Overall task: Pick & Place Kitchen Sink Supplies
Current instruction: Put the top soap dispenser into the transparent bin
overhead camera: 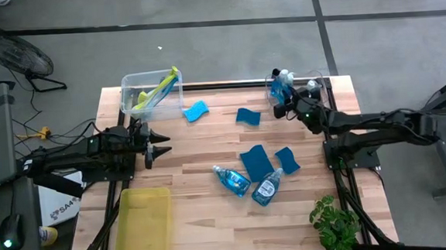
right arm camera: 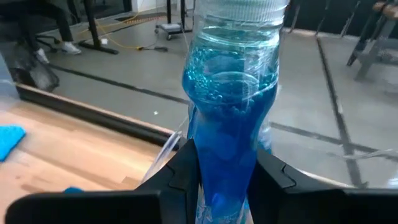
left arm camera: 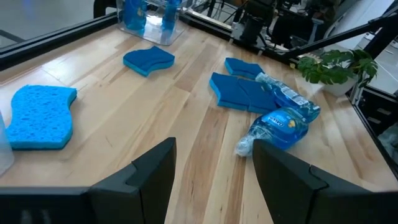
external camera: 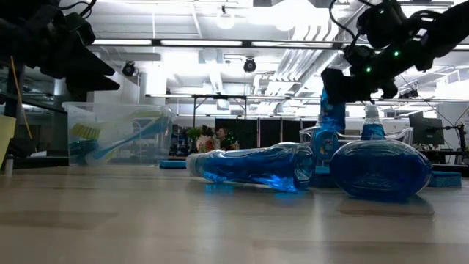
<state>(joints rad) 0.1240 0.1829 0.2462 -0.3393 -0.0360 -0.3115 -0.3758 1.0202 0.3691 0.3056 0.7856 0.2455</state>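
Right gripper (right arm camera: 221,171) jaws clamped on an upright clear bottle of blue dish soap (right arm camera: 230,112), held over the clear plastic bin (overhead camera: 277,91) at 1 o'clock on the bench (overhead camera: 201,149).

The grip sits on the narrow waist, below the white cap: good spot, the neck taper should stop slip. The bottle looks liquid-filled, so moderately heavy, with smooth thin plastic walls that are likely slick and squashy; keep it vertical. Two more clear blue soap bottles (overhead camera: 232,180) lie flat at bench centre, toward 5 o'clock, touching flat blue sponges (overhead camera: 256,163); take those across the waist too. Left gripper (left arm camera: 211,168) waits at 9 o'clock, jaws apart, empty.
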